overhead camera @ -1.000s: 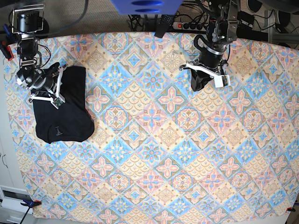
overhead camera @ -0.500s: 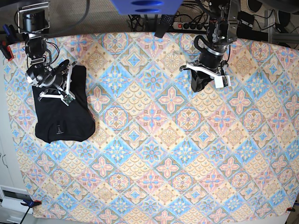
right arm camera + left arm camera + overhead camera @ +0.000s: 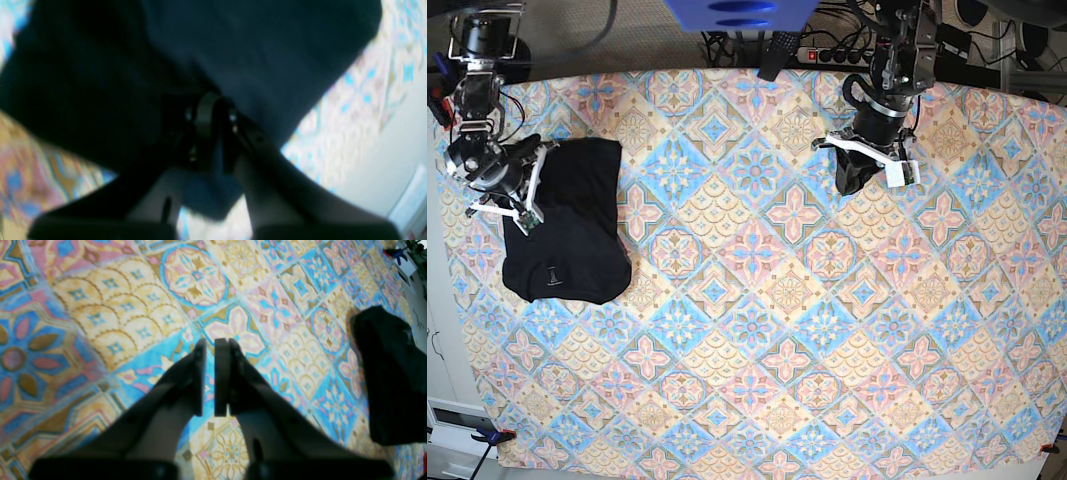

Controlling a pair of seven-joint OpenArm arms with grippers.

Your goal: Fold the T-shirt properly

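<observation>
The black T-shirt [image 3: 572,230] lies folded into a compact shape at the table's left side, with a small pale tag mark [image 3: 550,277] near its front end. My right gripper [image 3: 527,190] is at the shirt's left edge. In the blurred right wrist view its fingers [image 3: 206,110] look shut just over the dark cloth [image 3: 267,50]; I cannot tell whether they pinch any of it. My left gripper [image 3: 849,188] is far off at the back right, shut and empty above the tablecloth [image 3: 208,350]. The shirt [image 3: 390,380] shows at the right of that view.
A patterned tablecloth [image 3: 767,330] covers the table. A power strip [image 3: 827,55] and cables lie behind the back edge. A blue object [image 3: 737,12] hangs at the top. The shirt lies close to the table's left edge [image 3: 442,260].
My right gripper has moved right and then back left to the shirt's left edge. The shirt's far end now lies flatter and squarer. The left arm has not moved.
</observation>
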